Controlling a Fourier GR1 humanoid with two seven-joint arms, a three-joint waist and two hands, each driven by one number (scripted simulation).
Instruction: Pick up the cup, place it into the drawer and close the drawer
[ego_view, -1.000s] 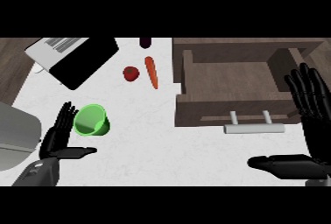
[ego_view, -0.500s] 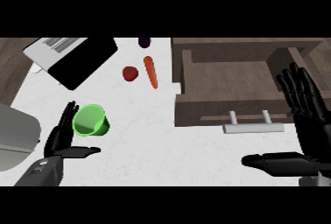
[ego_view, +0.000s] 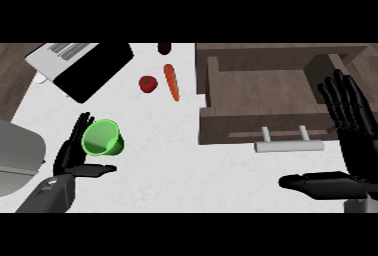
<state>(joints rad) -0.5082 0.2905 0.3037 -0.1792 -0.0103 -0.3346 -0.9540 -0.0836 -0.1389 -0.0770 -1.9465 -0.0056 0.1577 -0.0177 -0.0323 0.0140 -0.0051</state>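
There is only one view, the head view. It looks steeply down on the white counter (ego_view: 184, 165) from above. The open drawer (ego_view: 273, 95) fills the upper right of the frame, and both forearms enter from the lower edge.

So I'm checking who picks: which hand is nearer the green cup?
Left. The left hand is right beside the green cup, fingers straight along its left side. The right hand stands far across, by the open drawer.

Two matte black robot hands (ego_view: 74, 150) (ego_view: 354, 120) with slender segmented fingers, on grey forearms (ego_view: 44, 195).
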